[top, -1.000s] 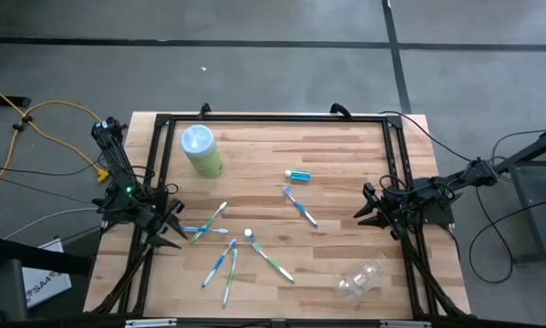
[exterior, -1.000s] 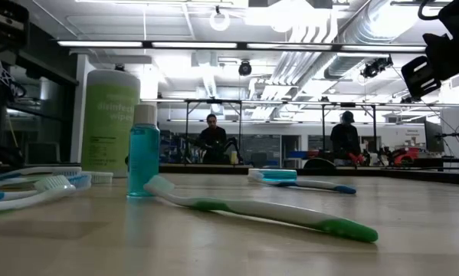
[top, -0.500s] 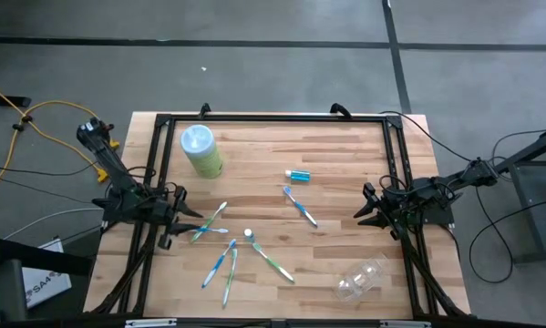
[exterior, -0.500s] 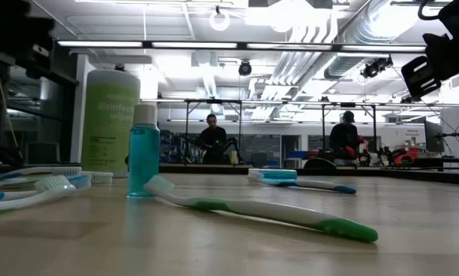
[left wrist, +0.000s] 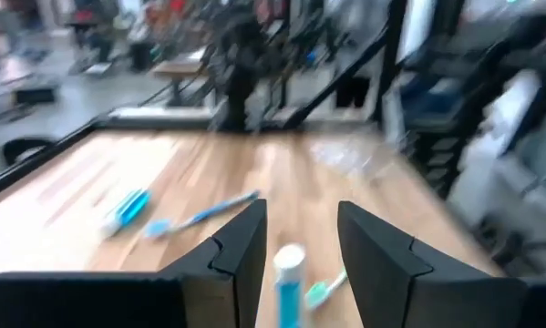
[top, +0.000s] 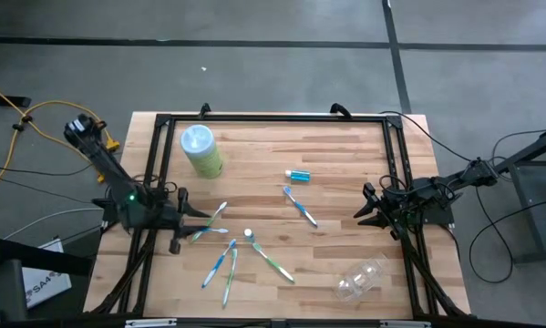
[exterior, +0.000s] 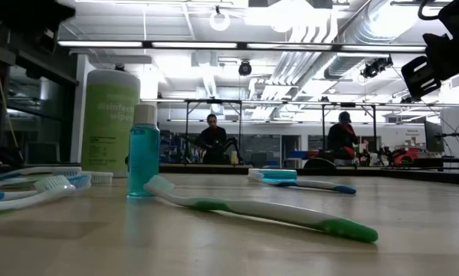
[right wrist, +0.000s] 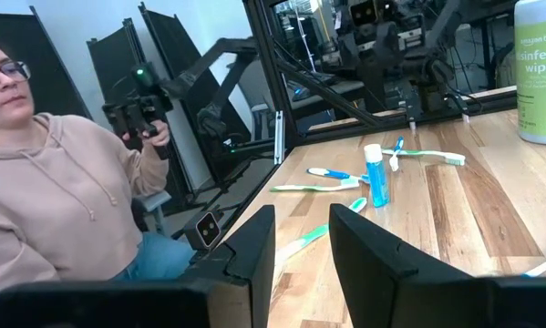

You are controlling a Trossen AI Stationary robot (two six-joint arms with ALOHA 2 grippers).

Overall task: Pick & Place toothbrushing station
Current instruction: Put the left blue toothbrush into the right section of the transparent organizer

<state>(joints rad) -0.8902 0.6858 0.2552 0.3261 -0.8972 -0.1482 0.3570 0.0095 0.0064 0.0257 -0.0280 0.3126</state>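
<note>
Several blue, green and white toothbrushes lie flat on the wooden table: two crossed [top: 209, 221], two side by side [top: 223, 266], a green one [top: 271, 258] and one further right [top: 300, 206]. A small blue tube [top: 297, 175] lies behind them. A small blue bottle with a white cap [top: 248, 235] stands upright among them. A clear plastic cup [top: 362, 278] lies on its side at the near right. My left gripper [top: 198, 219] is open and empty beside the crossed toothbrushes; the left wrist view shows the bottle [left wrist: 289, 282] ahead between its fingers. My right gripper [top: 364, 211] is open and empty at the table's right edge.
A pale-green canister with a light-blue lid [top: 200, 150] stands at the far left. A black frame [top: 273, 118] runs around the table. A person in a beige hoodie [right wrist: 45, 191] sits beyond the table's near side, holding a controller.
My left gripper has gone toward the table's right edge, from the left frame to the crossed toothbrushes, while its arm's rear part has swung out to the left. The things on the table have kept still.
</note>
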